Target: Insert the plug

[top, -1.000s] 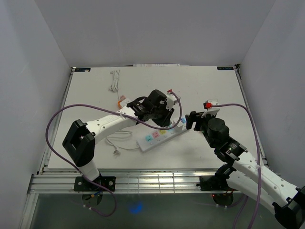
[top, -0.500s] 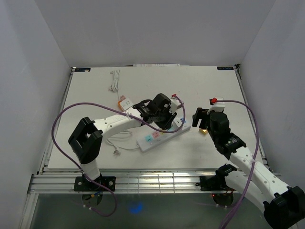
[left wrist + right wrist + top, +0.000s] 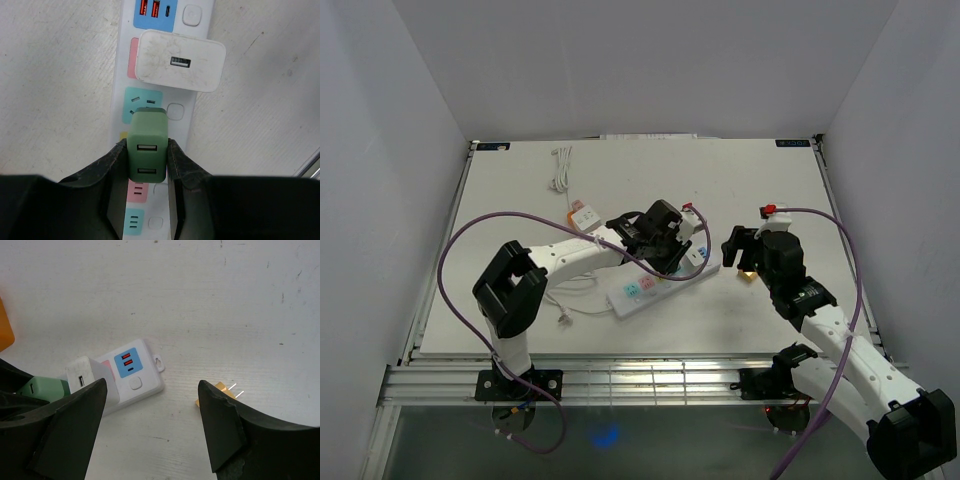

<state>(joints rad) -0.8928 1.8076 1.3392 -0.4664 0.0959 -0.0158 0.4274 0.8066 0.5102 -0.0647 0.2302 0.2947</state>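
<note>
A green plug (image 3: 147,150) with two USB ports is clamped in my left gripper (image 3: 146,147), which is shut on its sides. It stands over the white power strip (image 3: 177,111), covering the yellow socket between a teal and a pink one. Its prongs are hidden, so I cannot tell whether they are in. A white charger (image 3: 180,61) sits plugged in one socket further along. In the top view my left gripper (image 3: 665,255) is over the strip (image 3: 640,290). My right gripper (image 3: 151,385) hangs open and empty above the table beside the strip's end (image 3: 135,372).
A small yellow plug (image 3: 220,390) with two bare prongs lies on the table under my right gripper, also seen from above (image 3: 748,274). An orange adapter (image 3: 583,213) and a coiled white cable (image 3: 560,168) lie at the back left. The strip's white cord (image 3: 570,295) trails left.
My left gripper has carried the green plug slightly toward the near right and down over the strip. My right gripper has come down and slightly to the right, beside the strip's end.
</note>
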